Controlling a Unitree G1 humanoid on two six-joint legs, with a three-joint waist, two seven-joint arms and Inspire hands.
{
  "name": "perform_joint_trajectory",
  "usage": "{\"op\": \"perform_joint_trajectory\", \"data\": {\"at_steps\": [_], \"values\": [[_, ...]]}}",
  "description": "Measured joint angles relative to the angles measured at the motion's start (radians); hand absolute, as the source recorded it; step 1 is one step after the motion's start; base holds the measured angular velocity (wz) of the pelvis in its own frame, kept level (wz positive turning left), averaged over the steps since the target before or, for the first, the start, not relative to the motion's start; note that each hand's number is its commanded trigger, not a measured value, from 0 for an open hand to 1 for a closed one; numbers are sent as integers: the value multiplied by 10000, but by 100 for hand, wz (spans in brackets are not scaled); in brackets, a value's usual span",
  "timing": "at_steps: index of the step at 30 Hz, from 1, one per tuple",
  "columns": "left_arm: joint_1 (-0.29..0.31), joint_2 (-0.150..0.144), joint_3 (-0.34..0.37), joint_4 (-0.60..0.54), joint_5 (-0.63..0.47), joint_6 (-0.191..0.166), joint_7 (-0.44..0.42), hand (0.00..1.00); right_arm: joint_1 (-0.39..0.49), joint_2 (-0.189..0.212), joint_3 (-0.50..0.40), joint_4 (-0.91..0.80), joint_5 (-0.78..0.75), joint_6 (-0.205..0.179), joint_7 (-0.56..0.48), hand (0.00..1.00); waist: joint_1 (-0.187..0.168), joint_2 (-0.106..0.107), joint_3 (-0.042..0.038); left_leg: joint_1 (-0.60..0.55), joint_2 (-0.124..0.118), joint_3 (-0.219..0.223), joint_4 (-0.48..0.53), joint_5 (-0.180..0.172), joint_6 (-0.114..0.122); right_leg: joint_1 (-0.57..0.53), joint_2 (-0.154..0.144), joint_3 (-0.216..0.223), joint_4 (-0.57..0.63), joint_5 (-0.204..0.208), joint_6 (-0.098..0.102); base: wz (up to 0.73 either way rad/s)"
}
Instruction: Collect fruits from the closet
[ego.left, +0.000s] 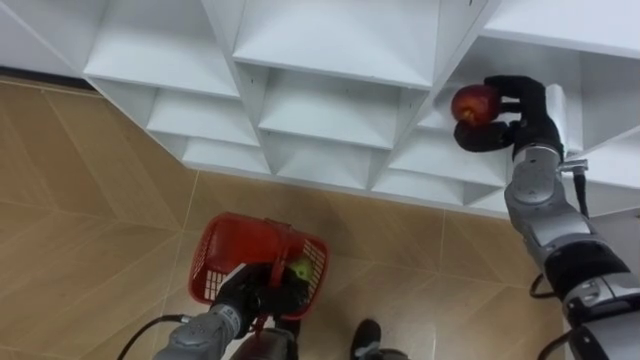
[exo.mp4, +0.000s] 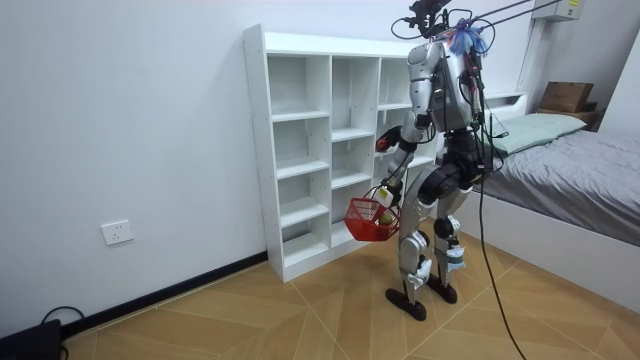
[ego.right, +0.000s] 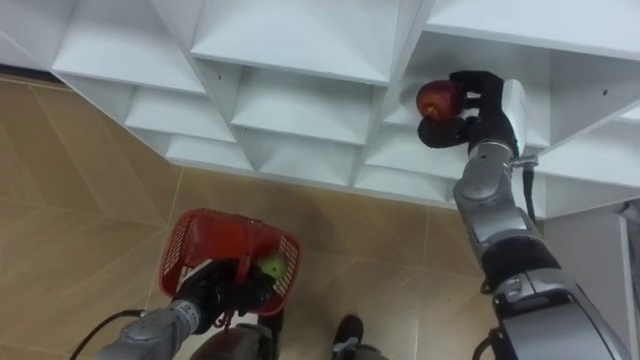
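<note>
One apple (ego.left: 476, 102) clasped in right hand (ego.left: 527, 112) | basket (ego.left: 213, 250) hanging from left hand (ego.left: 252, 292)

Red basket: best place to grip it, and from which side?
Likely its handle, from above: it arches over the open top, and the basket hangs from it in the left hand, keeping the green fruit inside. The right hand is shut on the red apple.
</note>
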Motion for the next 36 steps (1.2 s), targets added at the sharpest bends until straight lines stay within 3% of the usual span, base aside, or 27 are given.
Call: {"op": "perform_joint_trajectory", "data": {"at_steps": [5, 11, 13, 14, 17, 20, 26, 36], "values": [[-85, -2, 2, 203, -1, -36, 8, 100, 57, 236, 262, -728, -176, -42, 248, 100, -85, 15, -8, 22, 7, -6, -1, 1, -2, 31, 4, -25, -5, 0, -1, 0], [5, -39, 127, 245, -4, -29, 8, 100, 758, 329, 242, -1282, -212, -71, 579, 100, -207, 73, -41, 241, 6, -12, -38, -1, -3, 270, 14, -31, -56, -5, 2, 0], [44, -45, 136, 185, -8, -25, 30, 100, 1432, 300, 250, -1994, -338, -79, 787, 100, -325, 174, -127, 249, 24, -36, -30, -1, -3, 342, 49, -53, -167, 5, -3, 0], [111, -57, 126, 165, -7, -17, 42, 100, 1837, 308, 301, -2321, -366, -96, 999, 100, -363, 204, -234, 268, 20, -38, -33, -2, -4, 362, 47, -52, -173, 5, -3, 0], [275, -122, 145, 162, -9, -11, 77, 100, 2453, 567, 495, -2923, -428, -94, 1549, 100, -496, 376, -363, 301, 20, -52, -34, -2, -6, 400, 58, -45, -167, 5, -4, 0], [301, -204, 294, 132, -3, -11, 96, 100, 2847, 789, 599, -3348, -291, -90, 1838, 100, -598, 489, -434, 313, 27, -28, -37, 9, -19, 383, 50, -34, -145, 4, -8, -1], [476, -193, 309, -31, -8, -27, 184, 100, 3618, 1099, 1022, -4399, -380, -133, 2662, 100, -832, 489, -436, 383, 55, 10, -37, 16, -31, 413, 49, -37, -153, -8, -38, -2], [953, -157, 331, -675, -11, -38, 173, 100, 5078, 1205, 1447, -4077, -685, -271, 3885, 100, -971, 496, -443, 986, 122, 6, -216, -29, -43, 1210, 217, -40, -711, 159, 11, -1]]}}
